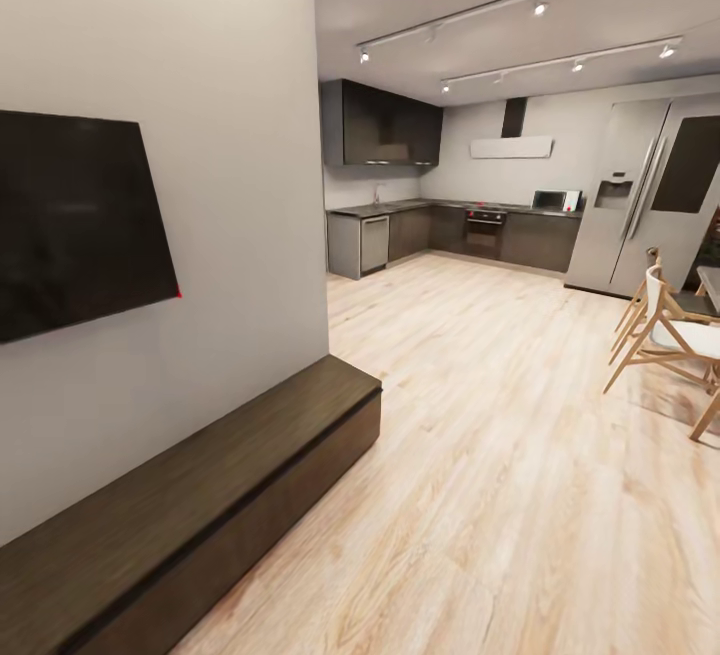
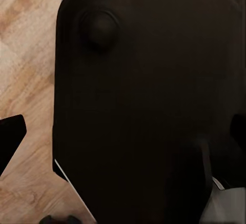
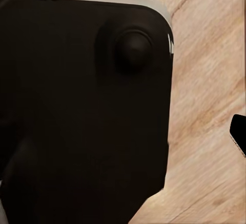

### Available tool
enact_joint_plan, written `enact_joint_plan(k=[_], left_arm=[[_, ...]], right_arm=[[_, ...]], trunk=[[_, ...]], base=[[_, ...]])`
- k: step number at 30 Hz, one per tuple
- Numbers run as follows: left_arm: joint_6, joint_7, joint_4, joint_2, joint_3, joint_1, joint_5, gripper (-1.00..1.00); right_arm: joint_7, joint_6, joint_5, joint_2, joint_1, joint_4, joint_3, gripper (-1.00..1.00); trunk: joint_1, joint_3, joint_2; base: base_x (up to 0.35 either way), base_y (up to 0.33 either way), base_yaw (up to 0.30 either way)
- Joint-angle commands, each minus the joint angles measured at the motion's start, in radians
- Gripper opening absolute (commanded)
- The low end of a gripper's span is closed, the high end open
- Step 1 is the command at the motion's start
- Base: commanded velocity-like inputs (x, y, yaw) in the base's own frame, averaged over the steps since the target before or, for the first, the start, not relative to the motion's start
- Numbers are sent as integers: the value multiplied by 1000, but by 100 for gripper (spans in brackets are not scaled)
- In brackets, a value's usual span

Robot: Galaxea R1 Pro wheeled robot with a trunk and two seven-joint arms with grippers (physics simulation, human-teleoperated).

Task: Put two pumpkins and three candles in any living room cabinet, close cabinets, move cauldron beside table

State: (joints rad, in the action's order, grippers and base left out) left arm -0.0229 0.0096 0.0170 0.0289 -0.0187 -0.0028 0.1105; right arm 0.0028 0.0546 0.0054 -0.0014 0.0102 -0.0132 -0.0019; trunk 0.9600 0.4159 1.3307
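Head view: the cabinet (image 1: 190, 515), a long low dark-brown unit, runs along the foot of the pale wall (image 1: 230, 185) at my left, all its fronts shut and its top bare. Above it a black television (image 1: 80, 220) hangs on that wall. Light wood floor (image 1: 480, 455) stretches ahead to the kitchen, where dark cupboards (image 1: 385, 125), an oven (image 1: 485, 232), a microwave (image 1: 552, 199) and a steel refrigerator (image 1: 640, 195) line the far walls. White-and-wood chairs (image 1: 670, 335) stand at the right edge of the floor, well apart from the cabinet. Track lights (image 1: 540, 5) cross the ceiling.

Left wrist view: my dark robot base (image 2: 148, 106), with a rounded knob near one corner, sits over the wood floor; one dark fingertip (image 2: 10, 137) of my left end effector shows at the frame's margin, and I cannot tell how far the jaws stand apart.

Right wrist view: the same dark body (image 3: 82, 106) over the floor; a dark fingertip (image 3: 238, 131) of my right end effector shows at the margin, its opening likewise impossible to judge.
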Motion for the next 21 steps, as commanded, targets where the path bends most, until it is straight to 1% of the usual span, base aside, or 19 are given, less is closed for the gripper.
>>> enact_joint_plan(k=[1, 5, 13, 17, 21], left_arm=[[-3, 1, 0, 0, -1, 0, 9, 100], [-3, 1, 0, 0, -1, 0, 9, 100], [-3, 2, 0, 0, -1, 0, 10, 100], [-3, 3, 0, -1, -3, 0, 10, 100], [-3, 3, 0, -1, -4, 0, 11, 100]], right_arm=[[0, 8, 1, 0, 1, 1, 0, 100], [0, 22, 2, 0, 1, 1, 0, 100], [-8, 24, 4, 0, 1, 1, -1, 100], [-10, 23, 4, 0, 1, 1, -1, 100], [-11, 21, 4, 0, 2, 0, -1, 100]], trunk=[[-4, -2, -7], [-19, -15, -35], [-50, -40, -91], [-65, -50, -119], [-81, -60, -147]], base=[[0, 0, 0], [0, 0, 0], [0, 0, 3], [0, 0, 104], [0, 0, 187]])
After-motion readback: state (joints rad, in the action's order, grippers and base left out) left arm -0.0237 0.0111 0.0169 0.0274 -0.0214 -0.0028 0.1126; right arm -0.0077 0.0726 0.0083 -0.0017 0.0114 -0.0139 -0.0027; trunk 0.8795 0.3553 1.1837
